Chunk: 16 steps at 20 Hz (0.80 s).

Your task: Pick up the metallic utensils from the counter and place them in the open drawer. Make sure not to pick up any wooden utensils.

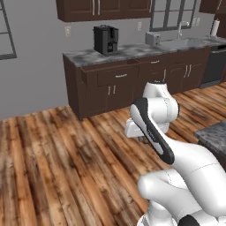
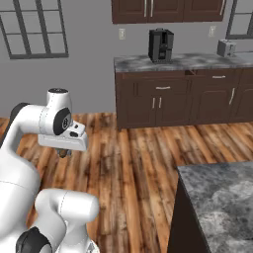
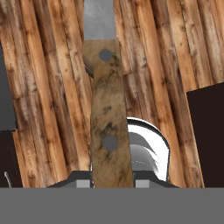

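My gripper (image 3: 111,181) is shut on the brown wooden riveted handle of a utensil (image 3: 107,109) with a flat grey metal blade, which points away from the hand over the plank floor. The hand hangs above the floor in mid-room, its gripper (image 2: 63,152) small and dark under the white wrist, and mostly hidden behind the arm in the left base view. The marbled counter (image 2: 220,197) lies low at the right, its corner (image 1: 215,136) beside the arm. A drawer (image 1: 115,74) under the far counter's top seems pulled out a little, also seen as drawer (image 2: 158,85).
A far counter (image 1: 132,50) along the wall carries a black coffee machine (image 1: 106,39), a toaster (image 2: 226,48) and a sink (image 1: 178,43). Wood floor (image 1: 57,154) lies open between the robot and the cabinets. Dark cabinet sides (image 3: 206,131) flank the hand view.
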Available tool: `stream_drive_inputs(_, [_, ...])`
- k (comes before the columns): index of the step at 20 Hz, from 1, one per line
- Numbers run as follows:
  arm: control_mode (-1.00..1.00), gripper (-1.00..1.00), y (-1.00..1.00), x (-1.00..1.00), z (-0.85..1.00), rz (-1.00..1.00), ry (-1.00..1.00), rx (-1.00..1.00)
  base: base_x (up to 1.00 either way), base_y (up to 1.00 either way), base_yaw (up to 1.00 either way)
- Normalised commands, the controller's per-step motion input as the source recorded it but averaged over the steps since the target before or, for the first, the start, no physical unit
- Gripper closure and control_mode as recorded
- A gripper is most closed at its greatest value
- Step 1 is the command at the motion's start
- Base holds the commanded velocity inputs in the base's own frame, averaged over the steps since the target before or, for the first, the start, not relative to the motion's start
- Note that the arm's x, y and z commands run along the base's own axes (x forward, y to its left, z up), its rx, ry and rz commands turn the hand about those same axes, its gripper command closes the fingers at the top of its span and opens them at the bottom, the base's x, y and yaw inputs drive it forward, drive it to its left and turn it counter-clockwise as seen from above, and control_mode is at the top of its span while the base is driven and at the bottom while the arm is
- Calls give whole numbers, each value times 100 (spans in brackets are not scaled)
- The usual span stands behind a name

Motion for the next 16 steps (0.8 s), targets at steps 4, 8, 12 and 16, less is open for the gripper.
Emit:
stream_drive_inputs(4, [100, 100, 0, 0, 0, 0, 0, 0, 100, 65, -38])
stream_drive_inputs(8, [100, 100, 0, 0, 0, 0, 0, 0, 100, 70, -41])
stream_drive_inputs(12, [100, 100, 0, 0, 0, 0, 0, 0, 100, 73, -49])
stream_drive_inputs(16, [100, 100, 0, 0, 0, 0, 0, 0, 100, 72, -56])
